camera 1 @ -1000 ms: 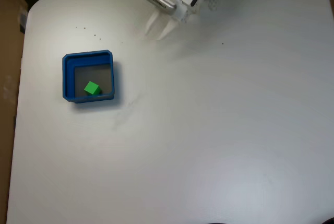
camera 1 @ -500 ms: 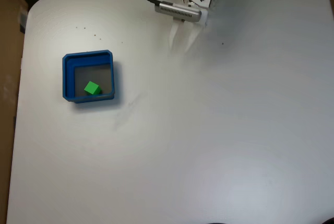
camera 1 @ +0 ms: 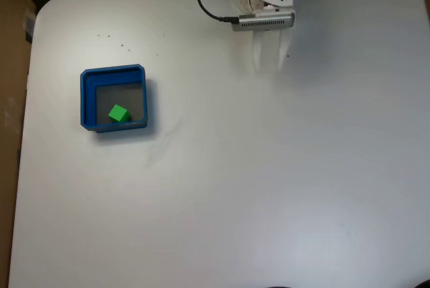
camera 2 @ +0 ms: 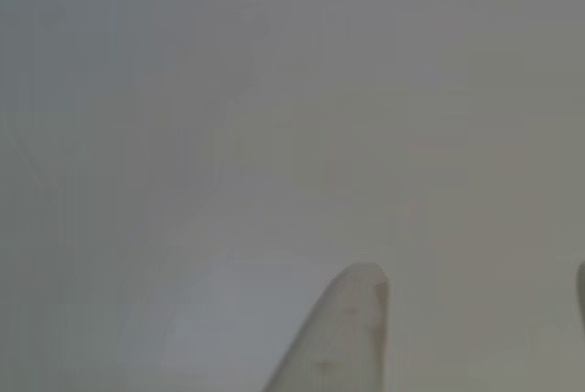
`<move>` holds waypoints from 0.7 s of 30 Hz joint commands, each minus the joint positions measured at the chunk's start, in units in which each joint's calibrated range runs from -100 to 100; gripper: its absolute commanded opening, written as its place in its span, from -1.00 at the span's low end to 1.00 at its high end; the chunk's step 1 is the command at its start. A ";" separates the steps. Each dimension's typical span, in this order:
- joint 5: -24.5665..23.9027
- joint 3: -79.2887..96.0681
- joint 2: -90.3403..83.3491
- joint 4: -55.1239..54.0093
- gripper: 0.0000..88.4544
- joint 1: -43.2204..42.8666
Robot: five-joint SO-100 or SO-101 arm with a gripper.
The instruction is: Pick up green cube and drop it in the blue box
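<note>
Cube delivered, claw idle.
My gripper (camera 1: 269, 66) hangs empty, narrowly parted, at twelve o'clock; green cube (camera 1: 119, 113) rests inside blue box (camera 1: 85, 93).

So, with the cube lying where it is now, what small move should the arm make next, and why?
Probably none beyond settling at rest. The green cube already lies on the grey floor inside the blue box, and the gripper hangs open and empty, far off near the table's top edge. Nothing looks left to pick up.
</note>
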 commanded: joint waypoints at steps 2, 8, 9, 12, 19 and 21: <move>0.00 0.18 -1.00 -0.73 -0.63 -3.03; -0.24 0.09 -1.00 -0.64 -0.81 -3.03; -0.24 0.09 -1.00 -0.64 -0.86 -3.03; -0.24 0.09 -1.00 -0.64 -0.99 -3.10; -0.29 0.09 -1.00 -0.64 -0.98 -3.03; -0.29 0.09 -1.00 -0.64 -0.98 -2.95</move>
